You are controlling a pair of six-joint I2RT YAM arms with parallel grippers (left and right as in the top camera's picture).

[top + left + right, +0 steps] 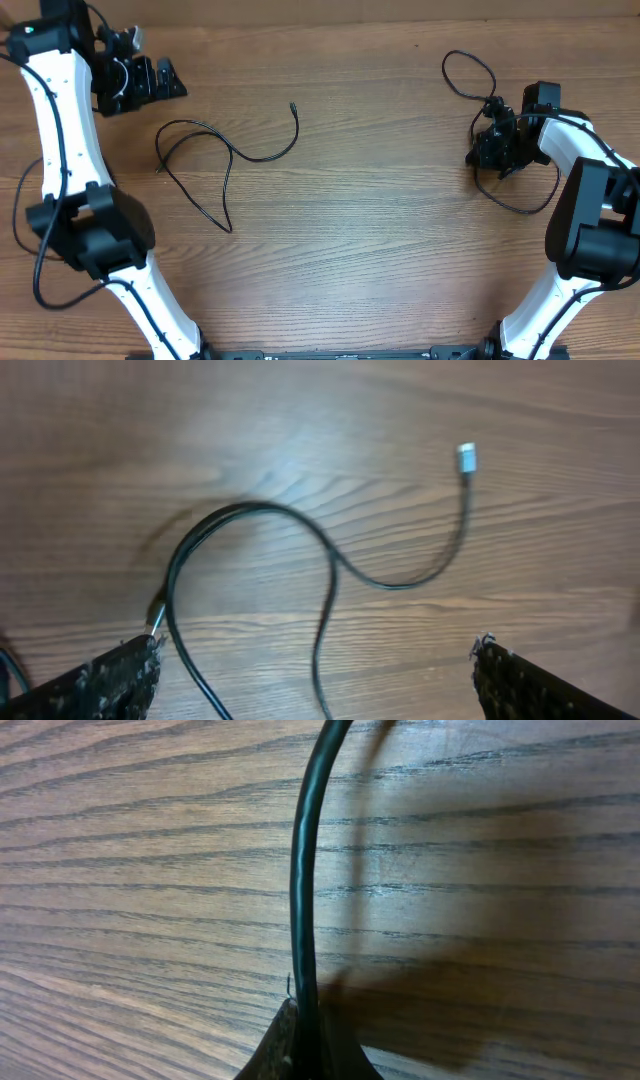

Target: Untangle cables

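**My right claw (482, 150) pinches a looping black cable (300, 870)**

My left claw (317, 652) is spread wide, holding nothing. The second cable (235, 152), thin and black with a silver plug (466, 457), lies loosely curved on the wooden table (380, 230) just beside it.

We note one counter (380, 230) of brown wood under everything, its grain running left to right in the overhead view. In the left wrist view it looks paler, with a soft glare patch (300, 475). In the right wrist view dark grain lines pass under a broad shadow (480, 990).
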